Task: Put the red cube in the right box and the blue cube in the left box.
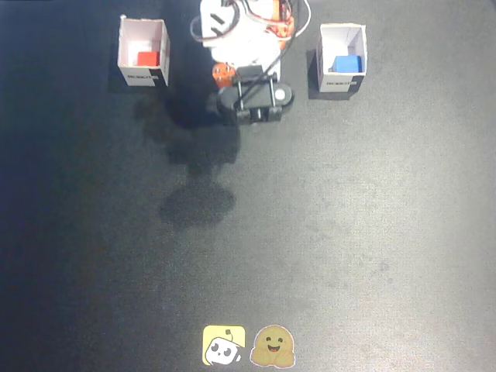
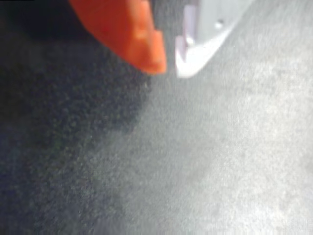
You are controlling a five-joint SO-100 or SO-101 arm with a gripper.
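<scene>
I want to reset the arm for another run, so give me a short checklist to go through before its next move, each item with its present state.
1. Small bright-red cube lies inside the white open-topped box at the fixed view's left: ok.
2. Small bright-blue cube lies inside the other white box at the right: ok.
3. The hand carries nothing; only grey mat shows below its orange and white tips in the wrist view: ok.
4. Tips nearly together, a thin gap between them: ok.
5. Dark mat in front of the arm free of loose cubes: ok.
6. Hand's height above the mat: several centimetres.
</scene>
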